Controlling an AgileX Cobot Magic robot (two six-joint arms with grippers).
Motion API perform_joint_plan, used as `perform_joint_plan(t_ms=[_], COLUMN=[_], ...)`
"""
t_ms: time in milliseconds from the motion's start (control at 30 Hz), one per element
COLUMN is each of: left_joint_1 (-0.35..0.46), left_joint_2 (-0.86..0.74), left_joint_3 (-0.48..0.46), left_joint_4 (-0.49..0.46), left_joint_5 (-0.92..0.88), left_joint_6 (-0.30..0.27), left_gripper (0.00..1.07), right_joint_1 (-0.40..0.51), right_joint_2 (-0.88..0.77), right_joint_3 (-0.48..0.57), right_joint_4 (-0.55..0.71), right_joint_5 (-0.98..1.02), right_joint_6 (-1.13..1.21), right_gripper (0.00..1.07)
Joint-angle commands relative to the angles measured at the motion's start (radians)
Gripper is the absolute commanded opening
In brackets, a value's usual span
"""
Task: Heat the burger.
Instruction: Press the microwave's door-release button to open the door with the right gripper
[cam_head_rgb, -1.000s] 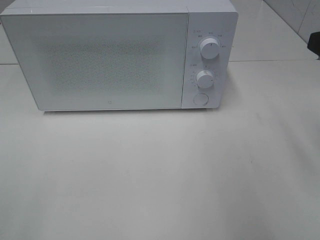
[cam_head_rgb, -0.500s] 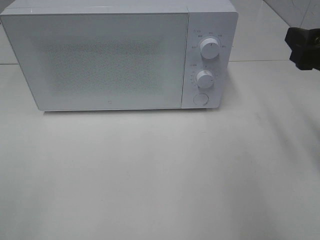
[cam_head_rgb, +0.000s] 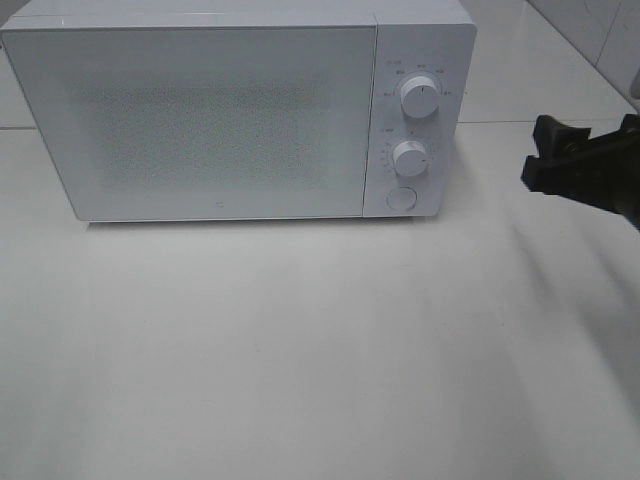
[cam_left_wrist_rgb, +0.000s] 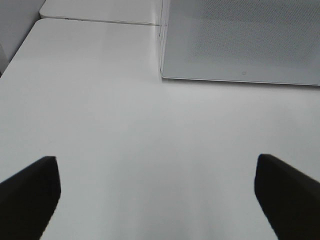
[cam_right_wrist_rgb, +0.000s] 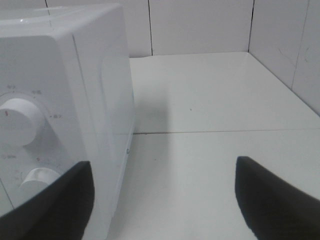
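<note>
- Change: the right gripper (cam_head_rgb: 540, 158) has entered the high view from its right edge within the last second. It has advanced toward the control panel side of the microwave (cam_head_rgb: 220, 110).
- Unchanged: the microwave door (cam_head_rgb: 200, 120) remains closed, and the upper knob (cam_head_rgb: 420, 97), lower knob (cam_head_rgb: 410, 158) and round button (cam_head_rgb: 401, 198) are untouched.
- Location of the burger: it is not visible in any view. The desk (cam_head_rgb: 300, 350) in front of the microwave carries no burger. It may be behind the closed door, but the frosted panel does not confirm this.
- Meaning for the task: the approach points to a panel operation, either the door-release button or a knob. Which one cannot be determined yet.
- Right gripper state: the jaws are spread wide and hold nothing. It hangs in the air beside the microwave's right wall, near the panel but clear of it. Its wrist view shows both knobs close to one finger.
- Left gripper (cam_left_wrist_rgb: 156, 164) state: fully released and empty. It hovers over bare desk in front of the lower corner of the door and touches nothing. It is out of the high view.
- Caution: the knobs and the button sit close together, so the fingertip must be aligned with care before contact.
</note>
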Motion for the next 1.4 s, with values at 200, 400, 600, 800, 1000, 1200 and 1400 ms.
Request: perform_joint_plan(t_ms=[200, 400, 600, 800, 1000, 1200, 1400], left_joint_1=[0.002, 0.002, 0.002, 0.002, 0.002, 0.002, 0.002], left_joint_2=[-0.016, -0.016, -0.016, -0.016, -0.016, -0.016, -0.016], left_joint_3=[0.003, 0.003, 0.003, 0.003, 0.003, 0.003, 0.003], left_joint_4=[-0.007, -0.007, -0.007, -0.007, -0.007, -0.007, -0.007], left_joint_5=[-0.011, -0.011, -0.011, -0.011, -0.011, -0.011, -0.011], left_joint_6=[0.0, 0.0, 0.0, 0.0, 0.0, 0.0, 0.0], left_gripper=[0.98, 0.98, 0.98, 0.98, 0.98, 0.98, 0.98], right_joint_1=[0.218, 0.318, 0.432, 0.458, 0.458, 0.458, 0.458], right_joint_2=[0.128, 0.18, 0.245, 0.264, 0.264, 0.264, 0.264], right_joint_3=[-0.02, -0.055, -0.089, -0.113, -0.123, -0.123, -0.123], right_joint_4=[0.187, 0.24, 0.323, 0.336, 0.336, 0.336, 0.328], right_joint_5=[-0.127, -0.125, -0.124, -0.099, -0.083, -0.067, -0.044], right_joint_6=[-0.05, -0.053, -0.065, -0.064, 0.063, 0.247, 0.647], right_gripper=[0.76, 0.76, 0.76, 0.76, 0.73, 0.66, 0.48])
